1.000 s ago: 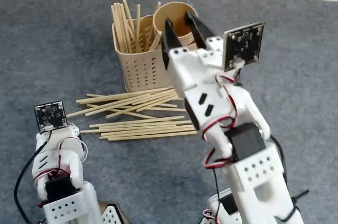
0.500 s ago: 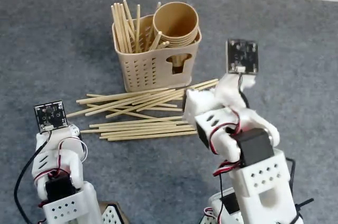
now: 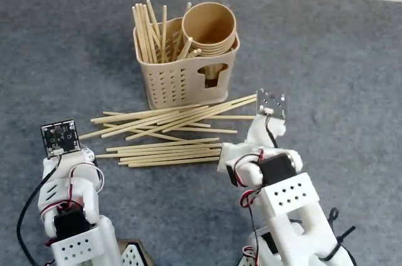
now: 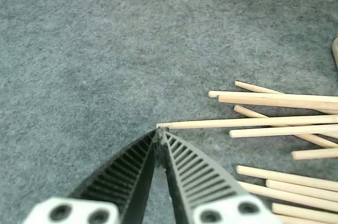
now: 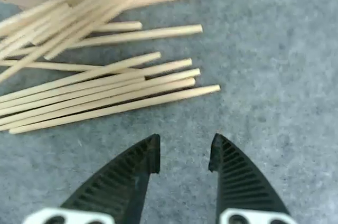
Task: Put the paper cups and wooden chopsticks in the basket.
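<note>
One right gripper, slightly ajar, empty, near chopsticks.

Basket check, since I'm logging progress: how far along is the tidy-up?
Done: the stacked paper cups and a bunch of chopsticks stand in the basket. In hand: nothing. The right gripper hangs open over the mat by the ends of the loose chopsticks, and the left gripper is shut and empty. To do: that whole pile in front of the basket.
</note>
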